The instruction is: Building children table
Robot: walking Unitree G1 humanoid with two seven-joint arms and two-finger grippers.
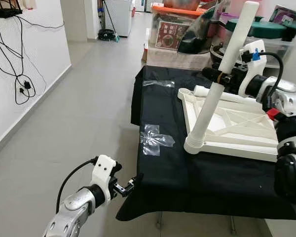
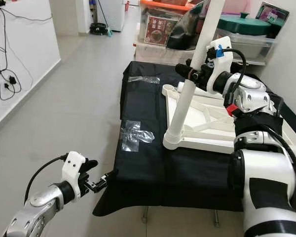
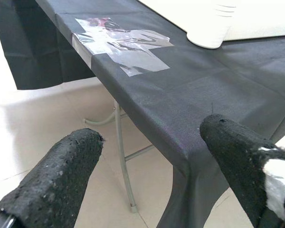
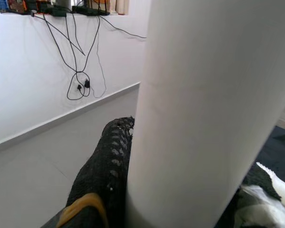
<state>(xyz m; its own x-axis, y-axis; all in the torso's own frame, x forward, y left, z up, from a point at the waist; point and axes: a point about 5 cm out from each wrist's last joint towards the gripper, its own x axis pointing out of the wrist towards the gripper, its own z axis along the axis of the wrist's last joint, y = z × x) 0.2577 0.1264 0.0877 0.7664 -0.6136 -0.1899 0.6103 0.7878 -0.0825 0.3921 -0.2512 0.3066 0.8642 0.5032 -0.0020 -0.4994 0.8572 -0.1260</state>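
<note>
A white upturned child's tabletop (image 1: 237,123) lies on a table covered in black cloth (image 1: 187,173). A white table leg (image 1: 222,74) stands tilted in the tabletop's near left corner socket. My right gripper (image 1: 218,76) is shut on the leg about halfway up. The right wrist view shows the leg (image 4: 209,104) pressed against one black finger (image 4: 104,166). My left gripper (image 1: 130,185) hangs low, just off the cloth's front left corner, open with nothing between its fingers (image 3: 57,180). A second white leg (image 1: 202,90) lies at the tabletop's far corner.
Crumpled clear plastic (image 1: 157,138) lies on the cloth left of the tabletop, and another piece (image 1: 159,83) lies farther back. Storage boxes (image 1: 172,29) are stacked behind the table. A white wall with hanging cables (image 1: 19,84) borders the grey floor on the left.
</note>
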